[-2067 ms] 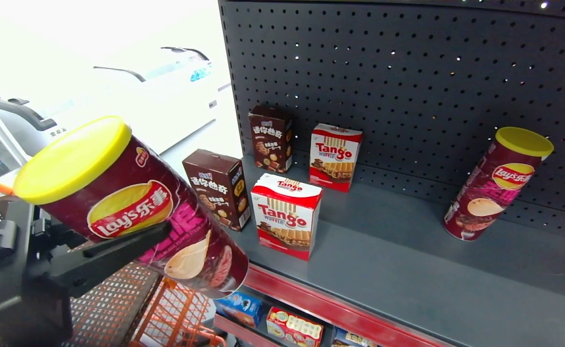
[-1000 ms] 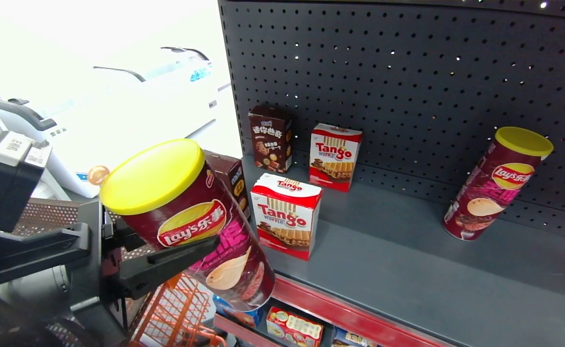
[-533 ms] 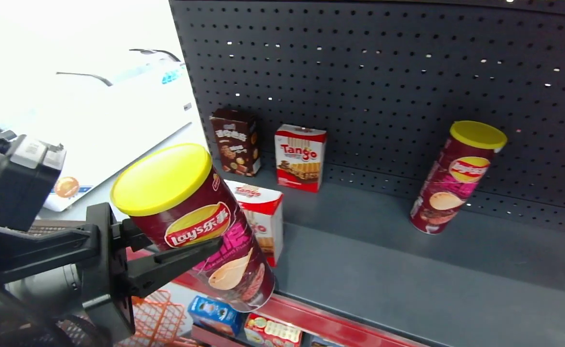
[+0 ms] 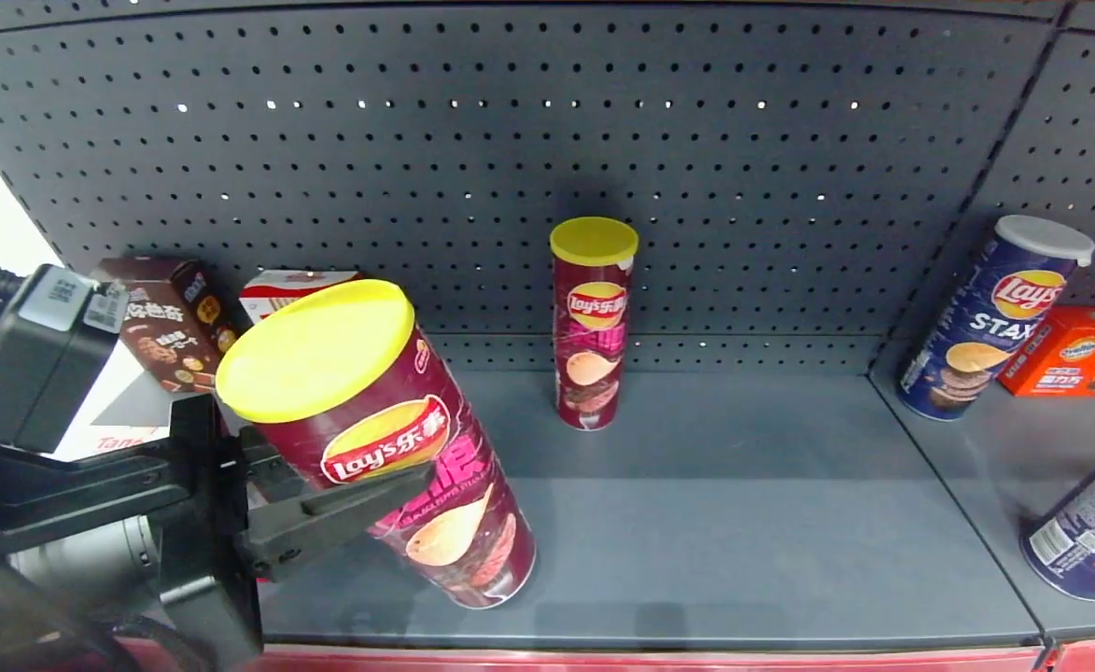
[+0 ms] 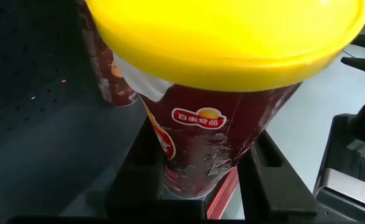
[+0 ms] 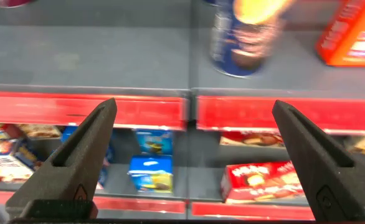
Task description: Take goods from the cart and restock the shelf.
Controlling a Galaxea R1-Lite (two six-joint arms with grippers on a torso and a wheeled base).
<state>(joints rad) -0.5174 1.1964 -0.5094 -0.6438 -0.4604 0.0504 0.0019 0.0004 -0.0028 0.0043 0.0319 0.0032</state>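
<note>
My left gripper (image 4: 360, 471) is shut on a maroon chips can (image 4: 388, 448) with a yellow lid, gripping it around the middle. The can is tilted, and its base hangs over the front left part of the grey shelf (image 4: 743, 523). In the left wrist view the can (image 5: 213, 124) sits between the two black fingers (image 5: 139, 180). A matching can (image 4: 592, 327) stands upright at the back of the shelf, against the pegboard. My right gripper (image 6: 195, 162) is open with nothing in it, low before the shelf's red front edge (image 6: 139, 109).
A brown box (image 4: 169, 322) and a red-and-white wafer box (image 4: 295, 280) stand behind the held can at the left. On the neighbouring bay at the right are a blue can (image 4: 986, 327), an orange box (image 4: 1079, 350) and another blue can (image 4: 1088, 532). Open shelf floor lies between the two maroon cans.
My left gripper has carried the can from over the cart to the right, to the shelf's front. The head camera has swung right, so the shelf goods have shifted left in the picture.
</note>
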